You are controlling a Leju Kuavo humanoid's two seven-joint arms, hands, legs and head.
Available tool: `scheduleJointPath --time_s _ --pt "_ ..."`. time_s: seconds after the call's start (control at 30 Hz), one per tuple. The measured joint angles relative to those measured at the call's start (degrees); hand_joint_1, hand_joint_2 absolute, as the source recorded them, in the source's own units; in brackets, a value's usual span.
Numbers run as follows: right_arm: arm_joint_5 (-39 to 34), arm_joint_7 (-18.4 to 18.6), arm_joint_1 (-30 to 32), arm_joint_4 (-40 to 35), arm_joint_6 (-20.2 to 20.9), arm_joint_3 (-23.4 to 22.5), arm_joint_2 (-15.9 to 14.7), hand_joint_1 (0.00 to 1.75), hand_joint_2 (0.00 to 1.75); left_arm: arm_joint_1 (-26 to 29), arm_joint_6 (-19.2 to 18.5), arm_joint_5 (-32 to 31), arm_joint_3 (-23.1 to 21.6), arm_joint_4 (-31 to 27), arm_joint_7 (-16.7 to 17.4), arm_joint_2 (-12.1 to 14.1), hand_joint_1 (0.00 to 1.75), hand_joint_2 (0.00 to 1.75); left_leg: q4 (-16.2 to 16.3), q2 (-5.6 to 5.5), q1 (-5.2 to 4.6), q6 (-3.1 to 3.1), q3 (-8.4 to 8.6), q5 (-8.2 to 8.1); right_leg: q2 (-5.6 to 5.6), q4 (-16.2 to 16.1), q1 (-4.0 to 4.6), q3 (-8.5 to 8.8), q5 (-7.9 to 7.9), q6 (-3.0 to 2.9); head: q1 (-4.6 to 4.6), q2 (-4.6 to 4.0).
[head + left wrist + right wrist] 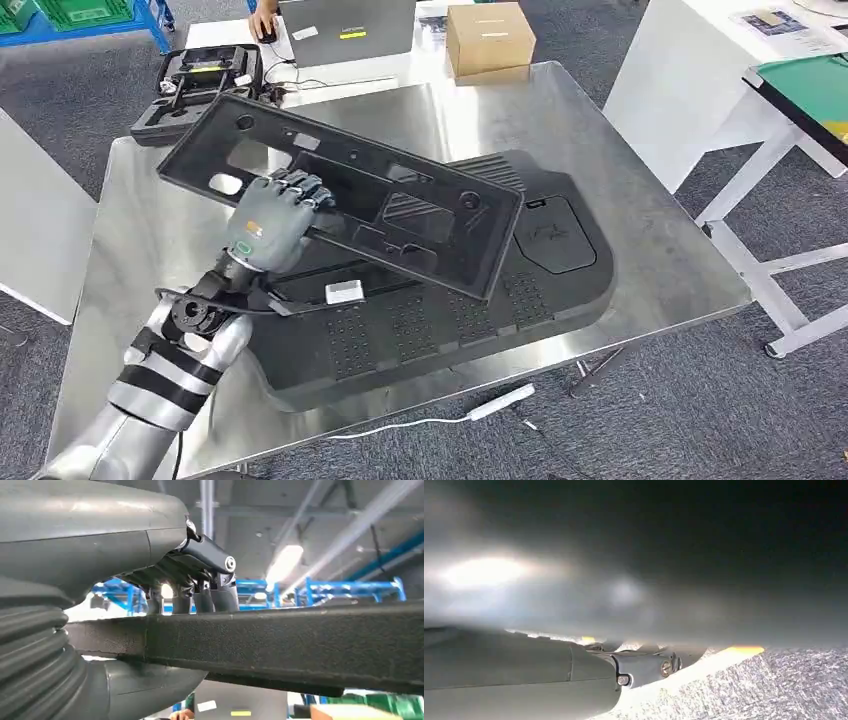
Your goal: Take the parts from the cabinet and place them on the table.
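The left robot hand grips the near long edge of a flat black frame panel, its dark fingers curled over the top of the rim while the thumb lies beneath it; the left wrist view shows that rim clamped between them. The panel is pierced by several cut-outs and sits tilted, held up above a larger black moulded panel that rests flat on the steel tabletop. A small white tag shows on a dark part above the larger panel just beside the wrist. At the far left corner of the tabletop an open black case holds a dark device with a yellow-green label, nested in its foam lining. Beyond it, on a white table, stand a closed cardboard box and a grey laptop, with a person's hand resting beside the laptop. A white cable hangs off the near edge of the tabletop. The right robot hand is seen close against a blurred dark surface, and I cannot tell whether its fingers are spread or closed.
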Motion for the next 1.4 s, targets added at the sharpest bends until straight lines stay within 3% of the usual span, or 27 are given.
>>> scheduleJointPath --time_s 0.27,0.53,0.93,1.4 --pt "-0.02 0.31 -0.03 0.0 0.09 0.24 -0.15 0.0 0.0 -3.21 -4.18 -0.42 -3.81 3.09 0.04 -0.15 1.75 1.75 0.02 0.0 -0.04 0.01 0.0 0.0 0.0 0.0 -0.02 -0.01 0.0 0.01 0.0 0.0" --pt "-0.22 0.26 -0.14 0.0 0.5 0.68 -0.33 0.0 0.0 -7.02 -10.06 3.87 -10.56 7.92 -3.45 -1.09 1.75 1.75 0.02 0.05 -0.05 0.01 0.0 -0.01 0.01 0.0 -0.02 -0.02 0.0 0.01 0.0 0.0" --pt "-0.81 0.26 -0.24 0.0 0.72 1.25 -0.42 0.0 0.0 -9.13 -12.72 9.29 -17.12 13.23 -4.87 -1.11 1.75 1.75 0.02 0.04 -0.05 0.01 0.0 -0.01 0.01 0.0 -0.02 -0.01 0.0 0.01 -0.02 0.0" --pt "-0.85 0.26 -0.24 0.0 0.76 1.73 -0.44 0.0 0.0 -9.61 -13.4 10.73 -20.11 16.31 -5.07 -1.11 1.75 1.75 0.02 0.03 -0.05 0.01 0.0 -0.01 0.01 0.0 -0.02 -0.01 0.0 0.01 0.0 0.0"
